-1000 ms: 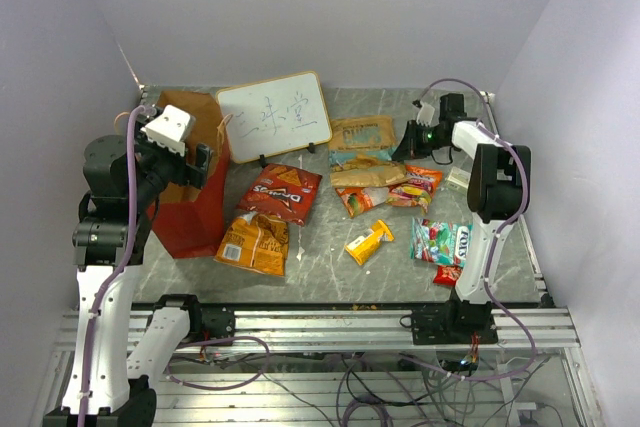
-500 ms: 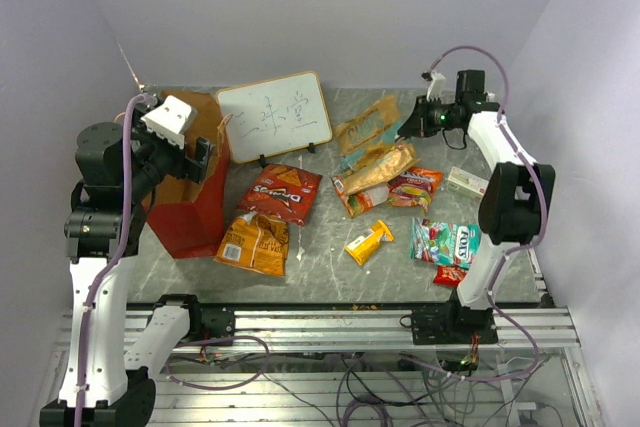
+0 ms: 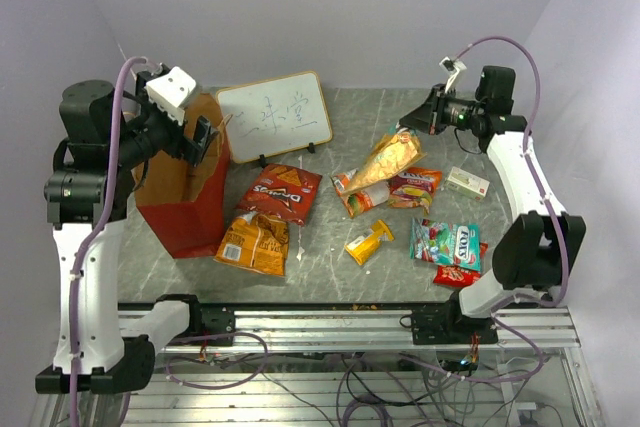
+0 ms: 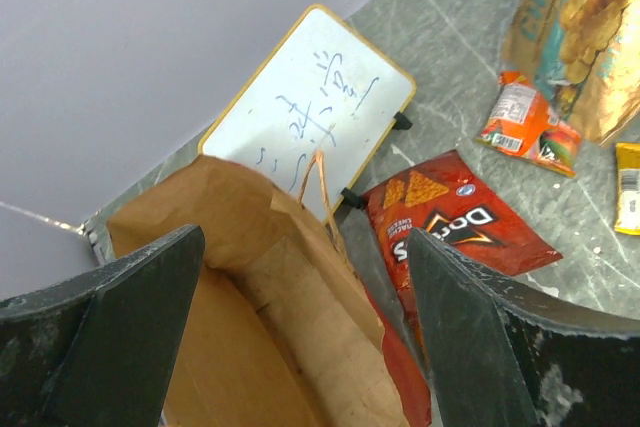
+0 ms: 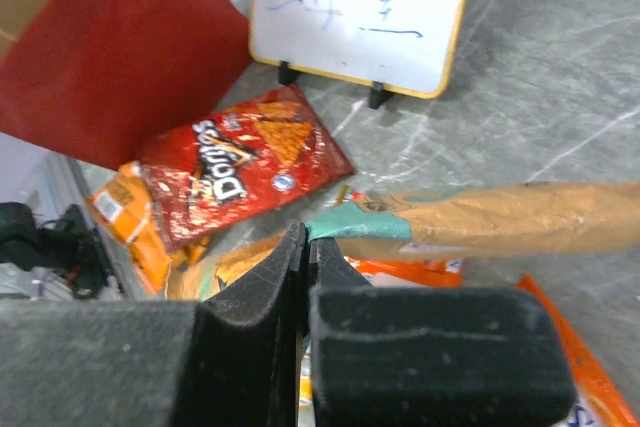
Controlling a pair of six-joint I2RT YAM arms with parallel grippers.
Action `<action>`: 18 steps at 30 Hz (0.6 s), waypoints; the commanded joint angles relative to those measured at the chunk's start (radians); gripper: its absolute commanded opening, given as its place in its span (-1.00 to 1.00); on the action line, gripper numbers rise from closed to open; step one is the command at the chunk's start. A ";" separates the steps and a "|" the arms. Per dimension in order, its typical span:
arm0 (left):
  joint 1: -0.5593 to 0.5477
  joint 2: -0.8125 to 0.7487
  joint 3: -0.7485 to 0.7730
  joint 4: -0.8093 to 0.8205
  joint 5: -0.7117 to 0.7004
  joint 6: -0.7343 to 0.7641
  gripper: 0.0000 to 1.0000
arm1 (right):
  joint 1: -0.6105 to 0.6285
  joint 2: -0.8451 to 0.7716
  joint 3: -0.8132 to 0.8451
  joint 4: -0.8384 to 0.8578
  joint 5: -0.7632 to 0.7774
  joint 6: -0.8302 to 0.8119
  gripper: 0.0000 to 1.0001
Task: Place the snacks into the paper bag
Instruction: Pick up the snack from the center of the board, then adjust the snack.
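The red paper bag (image 3: 190,209) stands upright at the left, its brown inside (image 4: 270,317) open under my left gripper (image 3: 203,139). That gripper is open and empty, with its jaws above the bag's opening. My right gripper (image 3: 424,119) is shut on the teal corner of a brown chip bag (image 3: 390,155) and holds it above the table; the pinch shows in the right wrist view (image 5: 306,239). On the table lie the red Doritos bag (image 3: 281,192), an orange chip bag (image 3: 255,240), a yellow pack (image 3: 368,241) and a teal-white candy bag (image 3: 447,243).
A white framed board (image 3: 273,117) stands behind the Doritos bag, next to the paper bag. A small white box (image 3: 467,183) lies at the right. Another chip bag (image 3: 358,197) and an orange-red packet (image 3: 414,187) lie under and near the held bag, and a small red pack lies by the teal-white candy bag.
My right gripper has lifted the brown chip bag off the pile and risen toward the back right. My left arm has risen a little above the paper bag's opening.
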 commanded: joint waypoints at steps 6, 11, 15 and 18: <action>-0.092 0.172 0.274 -0.101 0.017 0.057 0.87 | 0.020 -0.202 -0.133 0.491 -0.050 0.482 -1.00; -0.275 0.266 0.382 -0.119 -0.087 0.064 0.87 | 0.082 -0.210 -0.052 0.414 -0.104 0.345 -1.00; -0.358 0.312 0.379 -0.104 -0.072 0.091 0.87 | 0.124 -0.176 0.100 0.132 -0.116 0.124 -1.00; -0.401 0.334 0.348 -0.088 -0.012 0.119 0.87 | 0.164 -0.175 0.156 0.008 -0.083 0.019 -1.00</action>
